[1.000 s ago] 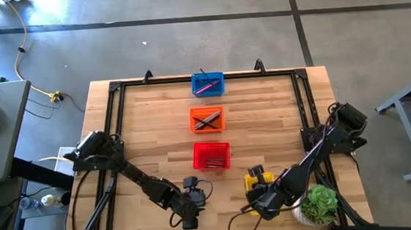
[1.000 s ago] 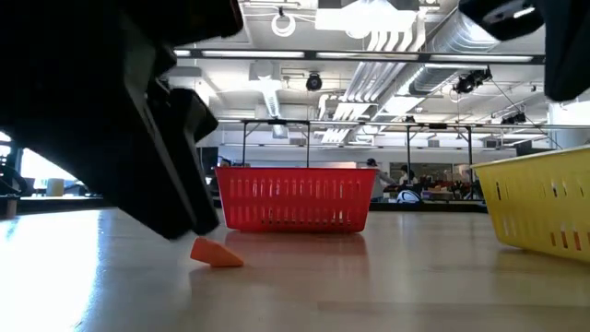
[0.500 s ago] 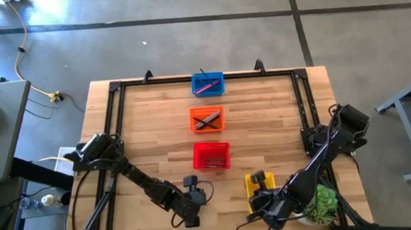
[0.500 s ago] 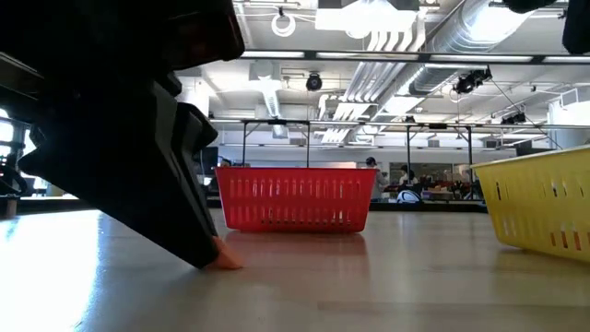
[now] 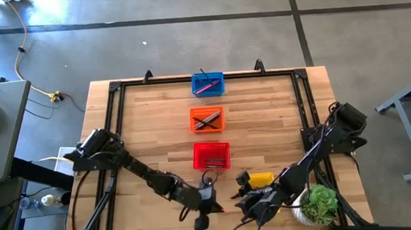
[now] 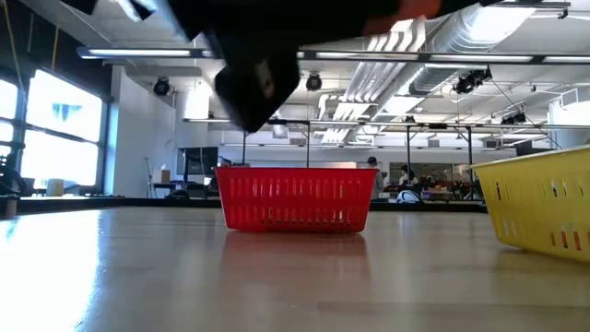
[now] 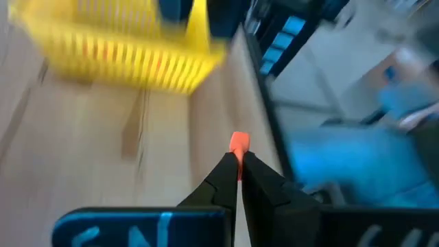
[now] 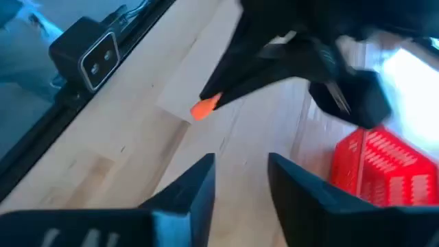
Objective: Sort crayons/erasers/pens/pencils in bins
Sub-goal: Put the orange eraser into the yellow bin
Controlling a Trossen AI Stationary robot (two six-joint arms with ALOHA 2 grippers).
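Note:
A small orange eraser (image 7: 239,142) sticks out from the tips of my left gripper (image 7: 237,163), which is shut on it above the near part of the table (image 5: 154,119), left of the yellow bin (image 5: 260,178). The right wrist view also shows the eraser (image 8: 204,107). My right gripper (image 8: 240,175) is open and holds nothing, close to the right of my left gripper (image 5: 218,204). The red bin (image 5: 211,156), orange bin (image 5: 207,119) and blue bin (image 5: 207,84) stand in a row down the table's middle, with thin sticks in them. My left gripper pinches the eraser's rear end (image 7: 238,154) between its two fingertips. Most of the eraser juts out beyond them. The fingers slant downward, toward the table's right side. The eraser is lifted clear of the table.
A potted plant (image 5: 319,203) stands at the near right corner behind my right arm. A black frame (image 5: 116,100) runs along the table's edges. Bare wood lies left and right of the row of bins.
My left gripper has taken hold of the eraser where it lay on the table and lifted it clear, tipping up and moving toward the yellow bin. My right gripper has drawn off the yellow bin toward the table's left.

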